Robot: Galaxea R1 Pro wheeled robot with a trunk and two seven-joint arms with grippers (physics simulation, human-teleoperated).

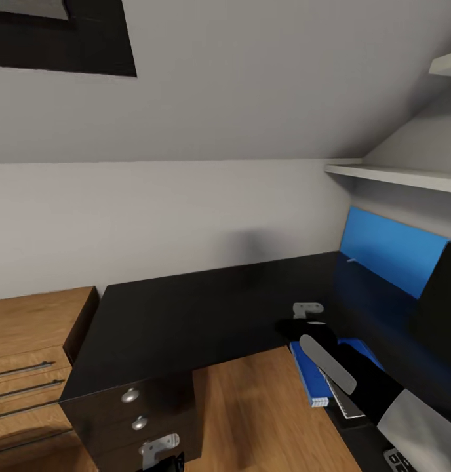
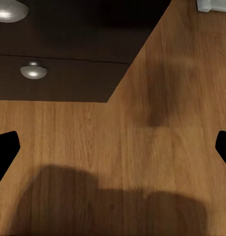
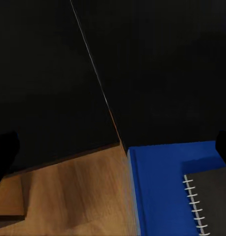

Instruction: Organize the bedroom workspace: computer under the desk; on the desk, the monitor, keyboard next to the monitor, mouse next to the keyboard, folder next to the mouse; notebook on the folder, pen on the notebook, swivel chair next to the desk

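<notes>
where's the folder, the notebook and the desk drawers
folder (image 3: 157, 191), right wrist view, bare blue cover
notebook (image 3: 216, 201), right wrist view, grey cover beside the spiral
desk (image 1: 130, 395), head view, top drawer knob

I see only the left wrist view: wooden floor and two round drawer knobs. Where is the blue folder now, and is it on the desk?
Observer: The folder lies on the desk, at the rim of its right-hand wing, beside the floor.
Operator: Is the notebook on the folder?
Observer: Yes. The grey notebook lies flat on the folder, with its spiral binding showing in the right wrist view.
Operator: What is the right gripper doing?
Observer: The right gripper is open and holds nothing. It hovers over the black desk top just beyond the folder.
</notes>
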